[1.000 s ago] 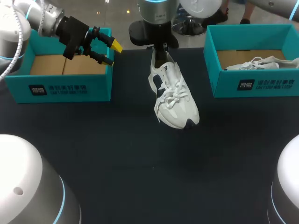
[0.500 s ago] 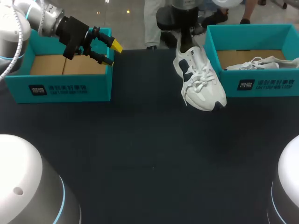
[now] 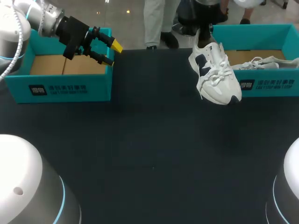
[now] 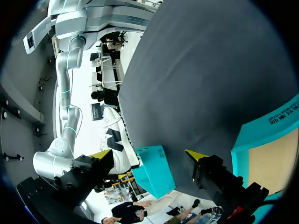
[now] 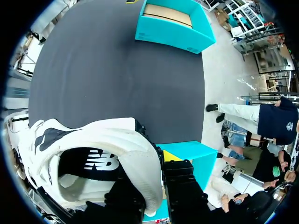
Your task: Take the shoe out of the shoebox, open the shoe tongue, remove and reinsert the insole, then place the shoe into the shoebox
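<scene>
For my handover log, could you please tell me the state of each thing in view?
White sneaker: held off the table by its heel.
Left shoebox: open, nothing visible inside.
Right shoebox: open, holding another white shoe.
Left jaws: open, empty.
Right jaws: shut on the white sneaker.

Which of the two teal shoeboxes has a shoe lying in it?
The right shoebox: a white shoe lies inside. The left shoebox shows only bare cardboard.

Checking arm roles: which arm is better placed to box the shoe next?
Probably right: the right gripper holds the shoe by its heel beside the right shoebox; the left gripper is open, empty.
</scene>
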